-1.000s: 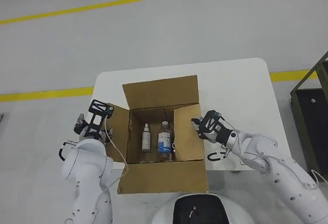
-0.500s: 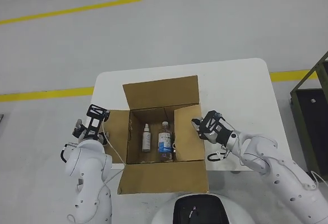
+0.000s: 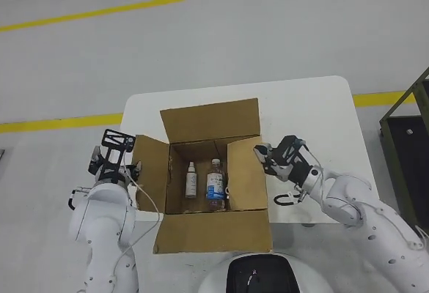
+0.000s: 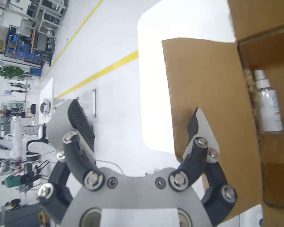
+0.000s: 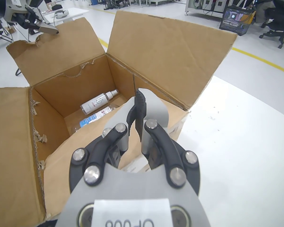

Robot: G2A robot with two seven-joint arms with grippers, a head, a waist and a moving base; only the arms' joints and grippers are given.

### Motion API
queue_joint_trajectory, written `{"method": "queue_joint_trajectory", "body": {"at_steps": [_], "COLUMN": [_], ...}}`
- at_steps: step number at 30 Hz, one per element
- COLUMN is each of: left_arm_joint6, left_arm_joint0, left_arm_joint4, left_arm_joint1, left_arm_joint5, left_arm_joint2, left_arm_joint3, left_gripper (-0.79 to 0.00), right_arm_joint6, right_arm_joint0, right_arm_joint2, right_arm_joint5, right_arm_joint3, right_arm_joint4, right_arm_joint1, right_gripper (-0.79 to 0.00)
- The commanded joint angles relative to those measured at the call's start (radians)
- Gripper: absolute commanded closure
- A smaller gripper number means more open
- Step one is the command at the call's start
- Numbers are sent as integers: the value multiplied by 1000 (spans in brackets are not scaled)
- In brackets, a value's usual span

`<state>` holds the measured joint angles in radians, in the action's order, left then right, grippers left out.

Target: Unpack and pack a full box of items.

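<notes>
Both arms are drawing outward from the box (image 3: 210, 121) at frame centre: the left gripper (image 4: 134, 111) is hovering spread apart outside the left flap (image 3: 152, 172), the right gripper (image 5: 138, 103) pinched together on nothing beside the right flap (image 3: 247, 176). With a sprayer (image 3: 191, 179) and a bottle (image 3: 214, 184) lying on the box floor, the next reach is probably needing a steep, centred descent clear of the flaps.

Bright, even light falls from overhead across the hall. The white rounded tabletop (image 4: 153, 83) glares almost to blankness in the left wrist view. Inside the open brown cardboard box (image 3: 210, 121) the walls throw soft shadow over its floor. Both wrist views bend straight lines near their edges.
</notes>
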<state>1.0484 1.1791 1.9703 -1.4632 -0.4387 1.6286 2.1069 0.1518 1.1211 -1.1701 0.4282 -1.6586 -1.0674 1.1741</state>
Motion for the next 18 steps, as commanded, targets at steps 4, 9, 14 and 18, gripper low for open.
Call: {"method": "queue_joint_trajectory", "body": {"at_steps": [4, 9, 14, 18], "left_arm_joint6": [-19, -44, -35, 12], "left_arm_joint0": [10, 4, -5, -6], "left_arm_joint4": [-40, -156, -436, -667], "left_arm_joint1": [2, 1, -8, -14], "left_arm_joint5": [-16, -42, -12, 22], "left_arm_joint2": [-17, -59, -127, -210], "left_arm_joint3": [79, 151, 152, 117], "left_gripper": [-785, -785, -785, -785], "right_arm_joint6": [-6, -9, -6, -18], "right_arm_joint0": [20, 66, 117, 162], "right_arm_joint2": [-48, -116, -183, -232], "right_arm_joint5": [-8, -19, -20, -18], "right_arm_joint3": [-19, -46, -63, -73], "right_arm_joint4": [26, 49, 55, 52], "right_arm_joint1": [-5, -14, -24, -31], "right_gripper": [0, 0, 0, 0]}}
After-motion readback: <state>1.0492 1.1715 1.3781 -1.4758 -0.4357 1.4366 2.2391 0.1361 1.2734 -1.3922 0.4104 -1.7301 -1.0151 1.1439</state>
